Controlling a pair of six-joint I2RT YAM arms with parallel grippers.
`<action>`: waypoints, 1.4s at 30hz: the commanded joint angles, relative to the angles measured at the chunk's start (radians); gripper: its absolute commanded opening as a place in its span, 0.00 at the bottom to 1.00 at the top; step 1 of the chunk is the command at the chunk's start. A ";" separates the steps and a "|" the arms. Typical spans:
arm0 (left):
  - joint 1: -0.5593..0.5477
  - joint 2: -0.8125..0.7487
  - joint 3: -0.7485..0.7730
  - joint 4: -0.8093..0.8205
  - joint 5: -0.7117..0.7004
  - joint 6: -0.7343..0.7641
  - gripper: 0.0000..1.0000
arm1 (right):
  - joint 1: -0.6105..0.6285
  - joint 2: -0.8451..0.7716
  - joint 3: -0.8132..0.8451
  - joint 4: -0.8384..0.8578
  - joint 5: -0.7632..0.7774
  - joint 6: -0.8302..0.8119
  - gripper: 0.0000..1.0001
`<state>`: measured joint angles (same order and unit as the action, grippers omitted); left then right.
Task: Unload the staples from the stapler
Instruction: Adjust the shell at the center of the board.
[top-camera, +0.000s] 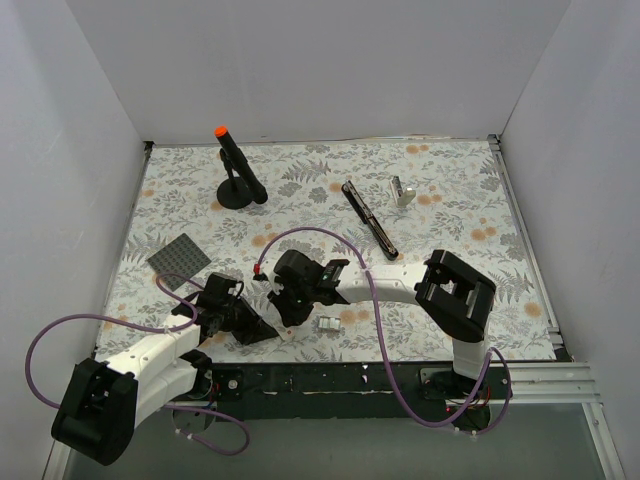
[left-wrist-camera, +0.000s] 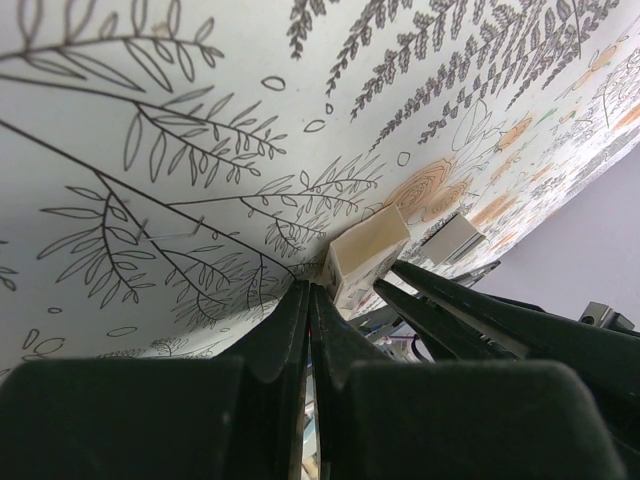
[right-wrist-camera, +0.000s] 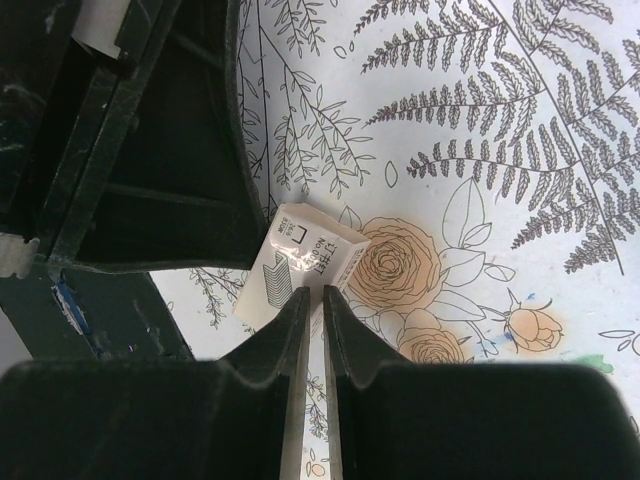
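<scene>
A table covered in a white cloth printed with grey ferns and orange roses (top-camera: 300, 215) sits inside plain white walls. The two arms reach in from the near edge.

The small slim black bar-shaped stapler (top-camera: 370, 218) lies flat on the far right part of the cloth, set on a diagonal. It is well apart from both grippers and nothing touches it. Just beside its far end stands a small silver-white block (top-camera: 402, 190). At the far left is a black stand with an orange-tipped rod (top-camera: 235, 170), and a flat grey square studded plate (top-camera: 180, 257) lies nearer on the left.

Both arms are bunched low at the near middle of the table. The left gripper (left-wrist-camera: 308, 295) has its fingers pressed together and holds nothing. Its tips point at a small cream cardboard box printed with a drawing of staples (right-wrist-camera: 300, 265), which lies on the cloth just beyond them.

The right gripper (right-wrist-camera: 310, 300) is drawn just as narrow and is also empty-handed. Its tips are just short of the same box, on the other side. The wrist views show the black fingers of the two grippers close to each other.
</scene>
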<state>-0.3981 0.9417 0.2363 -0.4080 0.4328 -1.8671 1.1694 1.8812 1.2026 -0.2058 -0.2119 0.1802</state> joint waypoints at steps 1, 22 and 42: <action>-0.012 0.009 0.000 -0.055 -0.071 0.005 0.00 | 0.010 0.010 0.028 0.002 0.019 0.005 0.16; -0.033 -0.063 0.014 -0.170 -0.126 -0.012 0.13 | 0.010 0.018 0.038 -0.009 0.034 0.001 0.16; -0.074 -0.038 0.043 -0.131 -0.141 -0.012 0.12 | -0.005 -0.128 0.059 -0.067 0.184 -0.051 0.56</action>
<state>-0.4454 0.8665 0.2638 -0.5415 0.3408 -1.8847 1.1725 1.8778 1.2476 -0.2718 -0.1032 0.1715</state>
